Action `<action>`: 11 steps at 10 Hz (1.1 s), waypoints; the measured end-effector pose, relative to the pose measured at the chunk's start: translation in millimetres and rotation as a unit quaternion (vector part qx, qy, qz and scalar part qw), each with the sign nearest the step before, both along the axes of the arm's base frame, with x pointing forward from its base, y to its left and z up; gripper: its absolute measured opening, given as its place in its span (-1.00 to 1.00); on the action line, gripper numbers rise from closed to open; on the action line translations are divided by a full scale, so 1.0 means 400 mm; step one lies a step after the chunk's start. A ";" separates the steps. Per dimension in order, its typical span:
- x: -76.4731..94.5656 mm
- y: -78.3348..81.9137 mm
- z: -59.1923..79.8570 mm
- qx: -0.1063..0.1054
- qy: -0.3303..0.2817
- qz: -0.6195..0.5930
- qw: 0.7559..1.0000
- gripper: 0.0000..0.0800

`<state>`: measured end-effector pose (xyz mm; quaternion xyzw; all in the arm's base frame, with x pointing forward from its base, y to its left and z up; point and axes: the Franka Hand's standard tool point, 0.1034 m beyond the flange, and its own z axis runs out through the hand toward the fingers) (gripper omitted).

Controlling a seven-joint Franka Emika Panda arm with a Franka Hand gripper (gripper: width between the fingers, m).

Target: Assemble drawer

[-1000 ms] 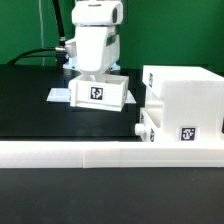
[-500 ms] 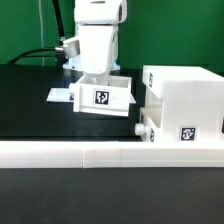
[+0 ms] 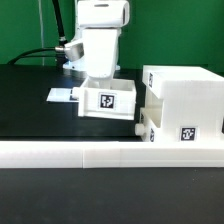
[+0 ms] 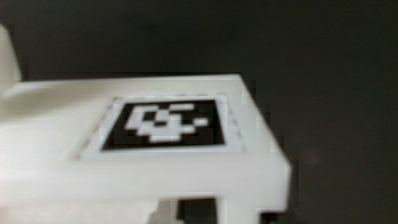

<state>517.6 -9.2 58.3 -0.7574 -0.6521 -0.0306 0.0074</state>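
Observation:
My gripper (image 3: 99,80) is shut on a small white open-topped tray (image 3: 108,101) with a square tag on its near wall, and holds it just above the black table. The tray hangs slightly to the exterior view's left of the white boxy housing (image 3: 186,92), a small gap apart. The housing bears a tag (image 3: 187,133) low on its near face. A white piece (image 3: 146,131) juts from the housing's lower left; I cannot tell whether it is the second tray. The wrist view is filled by the held tray's tagged wall (image 4: 166,124); my fingertips hardly show there.
A long low white rail (image 3: 100,153) runs across the front of the table. The marker board (image 3: 62,96) lies flat behind the tray at the exterior view's left. Black cables hang at the back left before a green backdrop.
My gripper has carried the tray toward the exterior view's right, from over the marker board to close beside the housing. The housing has not moved.

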 end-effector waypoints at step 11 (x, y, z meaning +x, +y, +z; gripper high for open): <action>0.055 0.040 -0.005 0.001 0.001 0.025 1.000 -0.90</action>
